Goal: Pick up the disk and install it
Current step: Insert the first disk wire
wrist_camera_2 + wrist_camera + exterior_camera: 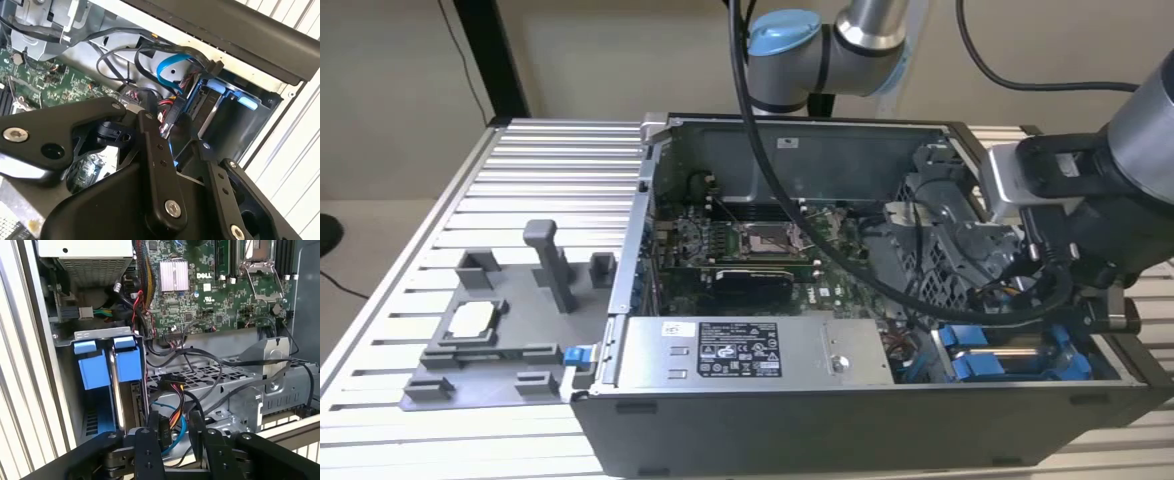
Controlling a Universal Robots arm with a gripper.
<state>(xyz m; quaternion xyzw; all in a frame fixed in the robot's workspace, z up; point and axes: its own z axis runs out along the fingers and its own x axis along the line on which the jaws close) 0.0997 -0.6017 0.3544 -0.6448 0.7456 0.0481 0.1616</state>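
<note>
Gripper [172, 429] is hovering just over the drive bay [100, 334] inside the open computer case [854, 425]. Its fingers [146, 450] are standing apart and clamping nothing, with a black cable connector [161, 425] sitting loose between them. The disk [129, 364] is standing on edge in the bay in its blue carrier, just beside a second blue carrier [93, 370]. In the exterior view the bay is sitting at the case's near corner, on that view's right.

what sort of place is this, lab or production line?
Probably a robotics lab bench: open computer case on a slatted metal table, grey fixture tray beside it, robot arm reaching in.
</note>
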